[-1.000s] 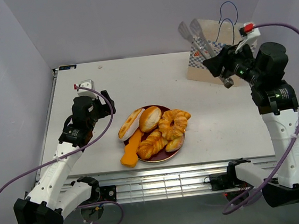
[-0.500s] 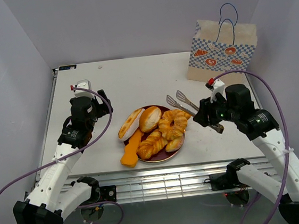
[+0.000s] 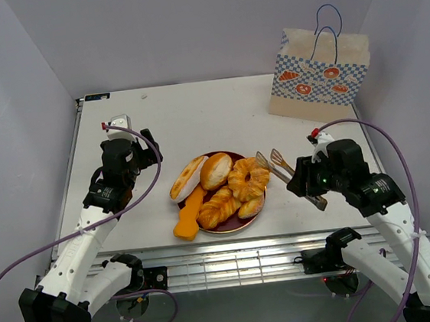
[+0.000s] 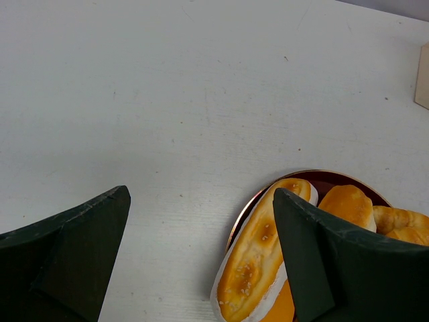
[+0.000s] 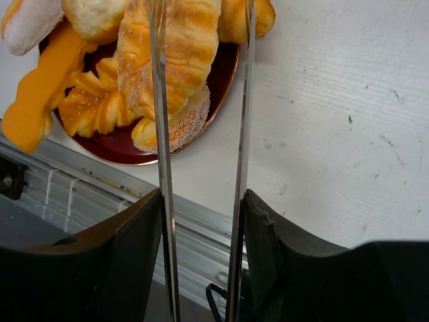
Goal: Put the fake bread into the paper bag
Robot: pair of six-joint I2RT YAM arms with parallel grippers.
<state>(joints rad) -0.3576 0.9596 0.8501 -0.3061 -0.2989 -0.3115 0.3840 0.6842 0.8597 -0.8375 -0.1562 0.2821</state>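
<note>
White walls close in a white desk (image 3: 195,117) with both arms bolted at its near edge. On the left, the left hand (image 3: 138,149) hovers above bare desk just left of the plate, touching nothing. In the left wrist view its two dark fingers (image 4: 80,248) stand wide apart with the desk top, the oval roll and the plate's rim showing between them, so it is open and empty.

Near the middle sits a dark red plate (image 3: 224,230) piled with the fake bread (image 3: 229,186). An oval roll (image 3: 188,177) lies over the plate's left rim. An orange wedge (image 3: 189,214) leans off the near-left edge onto the desk. A round bun (image 3: 216,170) sits toward the back, a braided loaf (image 3: 218,205) at the front, and a curled croissant (image 3: 249,176) on the right side.

Metal tongs (image 3: 275,164) reach in from the right, their flat tips just beside the croissant. The right wrist view shows one tong arm crossing over the croissant and the other running along the plate's right rim. The right hand (image 3: 303,179) is clamped on the tongs' handle end, and its fingers (image 5: 134,255) press both tong arms from outside.

At the far right corner, well apart from the plate, the paper bag (image 3: 320,73) stands upright with its blue cord handles up. All the bread is on or against the plate, none at the bag.
</note>
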